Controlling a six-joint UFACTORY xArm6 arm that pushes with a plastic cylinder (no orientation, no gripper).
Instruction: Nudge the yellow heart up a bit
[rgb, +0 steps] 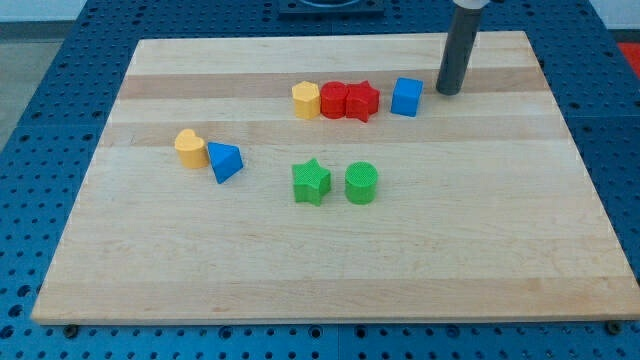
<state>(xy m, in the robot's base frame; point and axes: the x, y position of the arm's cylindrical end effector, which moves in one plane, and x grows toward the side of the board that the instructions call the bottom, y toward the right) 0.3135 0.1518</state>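
Observation:
The yellow heart (190, 148) lies at the view's left on the wooden board (330, 270), touching a blue triangle block (225, 161) on its right. My tip (448, 91) rests on the board near the view's top right, just right of a blue cube (406, 97), far from the yellow heart.
A row near the top holds a yellow hexagon block (306, 100), a red round block (333, 100), a red star (362, 101) and the blue cube. A green star (311, 182) and a green cylinder (361, 184) sit mid-board.

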